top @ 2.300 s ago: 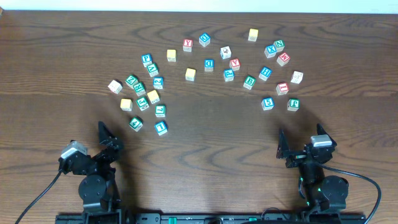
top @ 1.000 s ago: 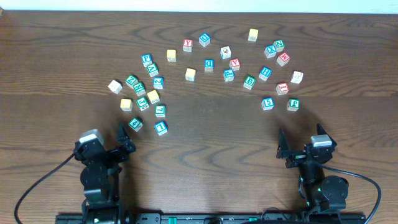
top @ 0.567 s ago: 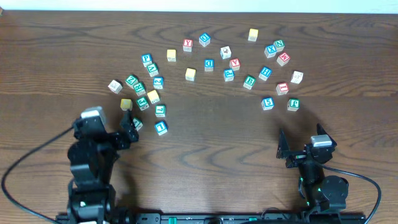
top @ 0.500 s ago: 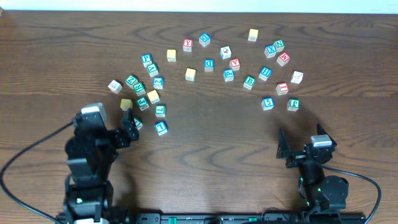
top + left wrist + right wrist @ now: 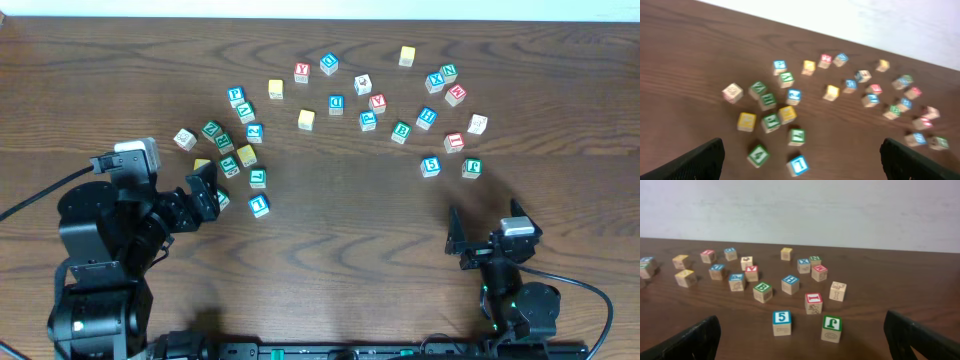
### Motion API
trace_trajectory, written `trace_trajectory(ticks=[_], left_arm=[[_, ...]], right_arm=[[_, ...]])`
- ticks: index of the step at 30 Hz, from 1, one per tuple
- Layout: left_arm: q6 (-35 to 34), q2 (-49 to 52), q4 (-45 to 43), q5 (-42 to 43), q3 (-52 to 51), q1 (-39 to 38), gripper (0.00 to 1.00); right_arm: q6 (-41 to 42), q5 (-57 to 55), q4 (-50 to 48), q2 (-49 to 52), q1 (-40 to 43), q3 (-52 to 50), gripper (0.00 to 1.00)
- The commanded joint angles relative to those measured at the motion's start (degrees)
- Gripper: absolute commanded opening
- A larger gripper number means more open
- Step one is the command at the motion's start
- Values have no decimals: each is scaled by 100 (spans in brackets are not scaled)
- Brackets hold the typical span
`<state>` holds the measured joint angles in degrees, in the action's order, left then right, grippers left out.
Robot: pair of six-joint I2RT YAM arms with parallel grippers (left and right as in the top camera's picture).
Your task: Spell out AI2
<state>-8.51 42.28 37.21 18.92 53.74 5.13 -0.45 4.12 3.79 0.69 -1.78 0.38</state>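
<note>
The red "A" cube [image 5: 377,102] [image 5: 751,270] lies in the middle of the scatter. Further right is the red "I" cube [image 5: 454,141] [image 5: 813,298]. Several blue-faced cubes lie around, and I cannot make out which one bears the "2". My left gripper [image 5: 208,193] [image 5: 800,167] hangs open above the left cluster, over a green "4" cube [image 5: 758,155] and beside the blue "1" cube [image 5: 259,205] [image 5: 798,164]. My right gripper [image 5: 485,228] [image 5: 805,340] stands open near the front right, short of a blue "5" cube [image 5: 782,317], holding nothing.
A red "Y" cube [image 5: 302,71] sits at the back. Yellow cubes [image 5: 306,119] and green cubes [image 5: 401,130] are mixed in. A green "J" cube [image 5: 471,167] [image 5: 831,323] lies next to the "5". The blocks spread in an arc across the far half of the wooden table [image 5: 340,230].
My left arm has lifted from its rest near the front edge and swung forward and slightly right, bringing its open gripper over the left cluster. The right arm and the cubes have not moved.
</note>
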Motion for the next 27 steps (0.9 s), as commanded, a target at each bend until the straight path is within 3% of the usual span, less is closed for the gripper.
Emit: trace_trajectory(ticks=[1, 7, 16, 27], left_arm=[[92, 31, 190, 605, 120, -7, 98], [83, 37, 407, 597, 120, -7, 98], [103, 37, 752, 476, 118, -7, 98], [122, 37, 603, 160, 120, -7, 98]], right_arm=[[74, -157, 31, -37, 7, -7, 99], [68, -566, -160, -37, 9, -7, 99], [466, -50, -31, 96, 9, 216, 99], [142, 232, 201, 1729, 9, 1714, 99]])
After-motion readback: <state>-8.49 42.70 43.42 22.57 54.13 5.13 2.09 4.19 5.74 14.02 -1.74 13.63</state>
